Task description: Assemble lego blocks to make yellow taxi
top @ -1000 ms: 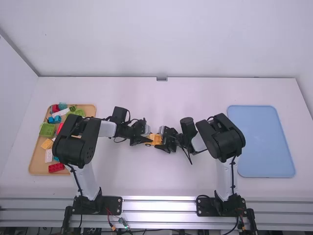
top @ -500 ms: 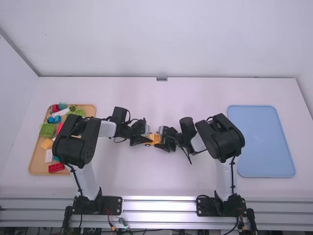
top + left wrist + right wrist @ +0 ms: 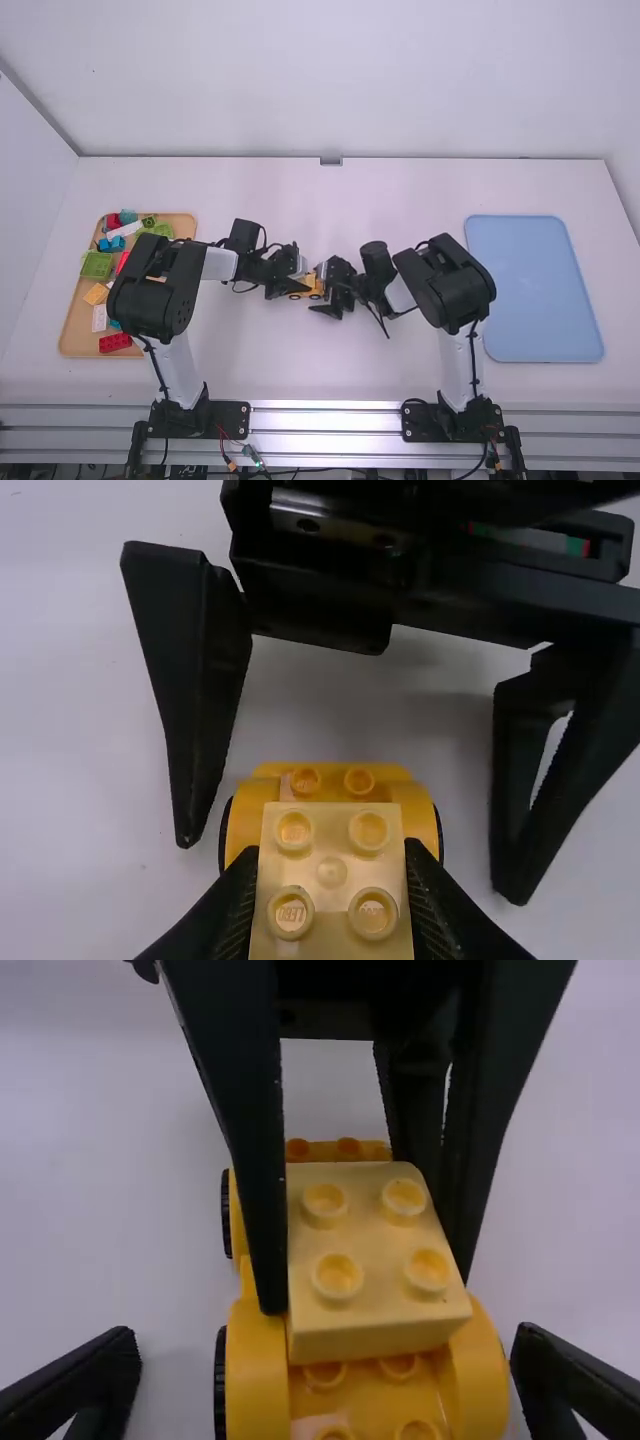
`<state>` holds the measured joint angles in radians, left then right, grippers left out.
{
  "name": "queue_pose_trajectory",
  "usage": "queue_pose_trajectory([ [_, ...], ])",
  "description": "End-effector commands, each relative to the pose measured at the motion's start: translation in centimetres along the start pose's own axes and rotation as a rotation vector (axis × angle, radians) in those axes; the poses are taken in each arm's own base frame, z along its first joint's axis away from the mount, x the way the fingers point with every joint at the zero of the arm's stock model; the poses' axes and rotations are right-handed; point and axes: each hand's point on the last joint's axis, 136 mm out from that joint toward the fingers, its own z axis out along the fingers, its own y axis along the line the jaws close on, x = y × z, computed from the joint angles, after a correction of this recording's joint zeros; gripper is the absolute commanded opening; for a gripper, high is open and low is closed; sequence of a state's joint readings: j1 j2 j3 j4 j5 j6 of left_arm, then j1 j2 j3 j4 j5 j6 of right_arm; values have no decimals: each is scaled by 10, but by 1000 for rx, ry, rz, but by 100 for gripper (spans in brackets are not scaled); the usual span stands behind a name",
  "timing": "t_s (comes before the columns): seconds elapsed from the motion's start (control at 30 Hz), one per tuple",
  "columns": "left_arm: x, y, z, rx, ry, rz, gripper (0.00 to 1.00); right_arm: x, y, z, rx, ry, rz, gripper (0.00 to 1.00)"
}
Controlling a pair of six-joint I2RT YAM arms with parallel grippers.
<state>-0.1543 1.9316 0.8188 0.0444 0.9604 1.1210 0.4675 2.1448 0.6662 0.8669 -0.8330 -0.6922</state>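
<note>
OK, mid-table action here! The L hand (image 3: pixel 300 284) is clamped on the pale yellow block (image 3: pixel 375 1250), a finger pressed to each side of it, four studs facing up. That block is right over the mid part of the yellow car base (image 3: pixel 257 1370), w/ the base's own studs peeking out at both ends; can't tell from here if it's pushed fully home. Black wheels (image 3: pixel 220 1390) show along the base's sides.

And the R hand (image 3: pixel 322 290)? Fingers wide apart, one on each side of the car, nothing btwn them gripped, tips clear of the yellow. The two hands face each other across the build, v. close together, just above the white table (image 3: pixel 330 370).

Over on the L side, the brown tray (image 3: pixel 75 330) sits partly under the L arm, w/ loose pcs in it: red brick (image 3: pixel 115 342) at the near end, green block (image 3: pixel 97 265) farther up, an orange-yellow one (image 3: pixel 96 294) just beside that, plus white and blue bits. Way over on the R, well apart from the car, the light blue tray (image 3: pixel 535 290) lies flat on the table.
</note>
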Motion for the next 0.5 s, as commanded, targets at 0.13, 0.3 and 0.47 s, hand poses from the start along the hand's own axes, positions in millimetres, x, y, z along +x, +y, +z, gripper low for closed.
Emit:
queue_pose_trajectory([
  [0.13, -14, 4, -13, -18, -2, -5, 1, -1, -7, 3, -12, -17, -8, 99],
  [0.3, -22, 7, -26, -25, 8, -29, 1, -9, -11, 6, -15, -33, -28, 99],
  [0.47, -20, 9, -33, -35, 12, -54, 1, -15, -7, 13, -32, -39, -47, 99],
])
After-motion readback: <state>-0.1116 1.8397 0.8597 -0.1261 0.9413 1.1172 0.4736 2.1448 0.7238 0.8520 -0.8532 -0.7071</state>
